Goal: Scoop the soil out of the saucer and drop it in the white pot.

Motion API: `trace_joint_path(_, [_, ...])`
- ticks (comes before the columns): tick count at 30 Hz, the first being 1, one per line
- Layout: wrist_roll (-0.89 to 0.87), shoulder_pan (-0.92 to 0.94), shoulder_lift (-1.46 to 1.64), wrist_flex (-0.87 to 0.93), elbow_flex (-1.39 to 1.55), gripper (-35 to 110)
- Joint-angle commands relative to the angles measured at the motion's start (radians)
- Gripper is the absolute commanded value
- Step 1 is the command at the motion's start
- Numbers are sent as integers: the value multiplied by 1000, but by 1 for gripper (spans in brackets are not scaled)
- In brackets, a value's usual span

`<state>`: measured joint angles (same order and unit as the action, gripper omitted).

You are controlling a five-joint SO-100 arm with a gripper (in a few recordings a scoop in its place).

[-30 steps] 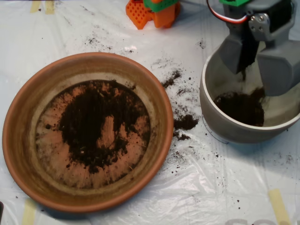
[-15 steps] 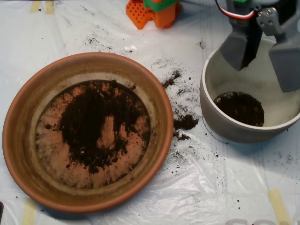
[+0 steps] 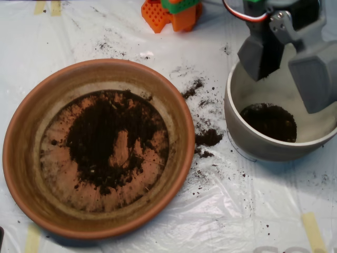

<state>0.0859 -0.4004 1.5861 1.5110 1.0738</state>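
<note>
The terracotta saucer point(image 3: 99, 146) fills the left half of the overhead view, with a patch of dark soil point(image 3: 110, 139) spread over its floor. At the right stands the white pot point(image 3: 247, 137), holding a small heap of soil point(image 3: 271, 121) at its bottom. My grey scoop point(image 3: 287, 71) hangs above the pot's far rim, open, its two shells spread apart with nothing between them.
Spilled soil crumbs point(image 3: 208, 138) lie on the plastic sheet between saucer and pot, more point(image 3: 194, 87) further back. An orange and green block point(image 3: 171, 13) sits at the top edge. Tape strips point(image 3: 314, 232) mark the sheet near the bottom right.
The scoop opened over the pot, dropped its soil in, and has risen and shifted slightly left. The heap in the pot has settled.
</note>
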Motion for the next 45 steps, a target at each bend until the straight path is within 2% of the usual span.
trace_joint_path(1, [-29, 54, 74, 40, -175, 33])
trace_joint_path(7, [-46, 242, 77, 80, -233, 38])
trace_joint_path(12, [-23, 423, 98, 95, -149, 40])
trace_joint_path(18, [21, 586, 341, -195, 348, 42])
trace_joint_path(22, [40, 638, 434, -316, 617, 42])
trace_joint_path(30, [-6, 750, 457, -531, 942, 46])
trace_joint_path(37, [-29, 819, 311, -600, 979, 43])
trace_joint_path(45, [-5, 897, 146, -600, 942, 45])
